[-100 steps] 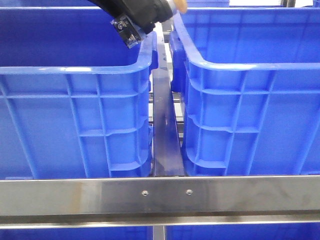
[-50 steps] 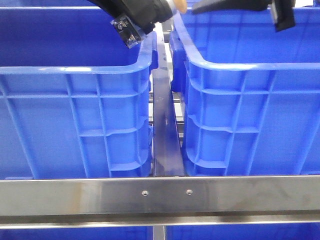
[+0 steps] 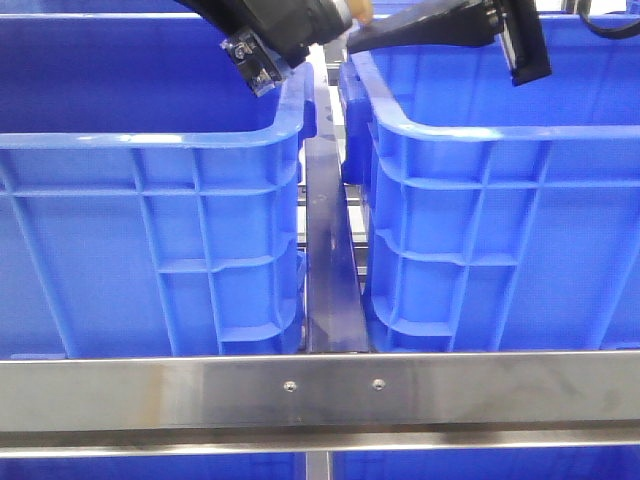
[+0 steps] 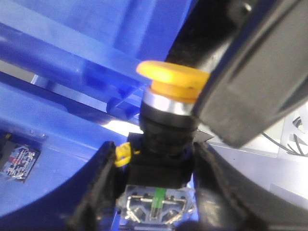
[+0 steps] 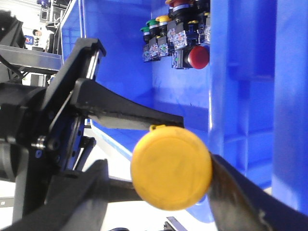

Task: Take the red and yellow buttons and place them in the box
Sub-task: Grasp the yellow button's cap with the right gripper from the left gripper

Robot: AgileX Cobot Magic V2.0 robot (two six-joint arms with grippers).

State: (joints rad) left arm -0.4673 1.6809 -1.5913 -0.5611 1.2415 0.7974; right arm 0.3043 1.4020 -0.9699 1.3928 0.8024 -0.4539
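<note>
Two large blue crates stand side by side behind a steel rail [image 3: 320, 390], the left crate [image 3: 150, 200] and the right box [image 3: 500, 200] separated by a narrow gap with a dark metal strip [image 3: 328, 270] running down it. The left gripper [image 4: 154, 192] sits high over the gap at the crates' far inner corners and is closed around the black body of a yellow push button [image 4: 173, 84]: in the left wrist view its two dark fingers [image 4: 96, 192] press the switch block from either side, the mushroom-shaped yellow cap pointing away from the wrist above a silver collar, with a small yellow tab on the block's side. In the front view only a sliver of that cap [image 3: 360, 12] shows at the top edge. The right gripper [image 5: 159, 168] reaches across from the right above the box's rim, its fingers [image 5: 130, 113] spread apart on both sides of the same yellow cap [image 5: 171, 167], one finger to the left of it and one to the right in the right wrist view; whether they touch it cannot be told. Behind, the right wrist view shows a cluster of other push buttons [image 5: 175, 33] against a blue crate wall, with green, yellow and red caps. Small printed labels are on their switch blocks and on the block by the left wrist [image 3: 255, 60], but the writing is too small to read.
</note>
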